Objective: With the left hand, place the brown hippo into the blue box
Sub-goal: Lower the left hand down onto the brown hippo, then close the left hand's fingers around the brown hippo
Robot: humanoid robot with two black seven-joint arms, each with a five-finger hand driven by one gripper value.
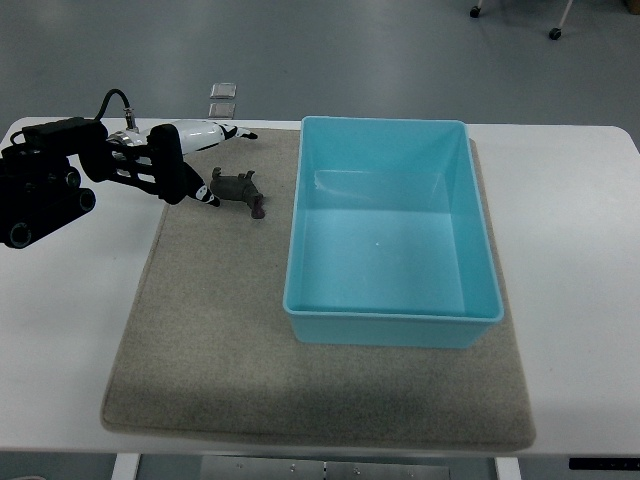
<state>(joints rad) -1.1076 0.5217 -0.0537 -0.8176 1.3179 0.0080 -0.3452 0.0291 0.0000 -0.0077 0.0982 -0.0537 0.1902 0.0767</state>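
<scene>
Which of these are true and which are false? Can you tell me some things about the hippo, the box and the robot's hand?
1. The brown hippo is inside the blue box. False: it lies on the grey mat, left of the box.
2. The blue box has nothing in it. True.
3. The left hand is holding the hippo. False: its fingers are open beside it.
4. The box sits on the mat. True.
5. The right hand is over the box. False: it is out of view.
</scene>
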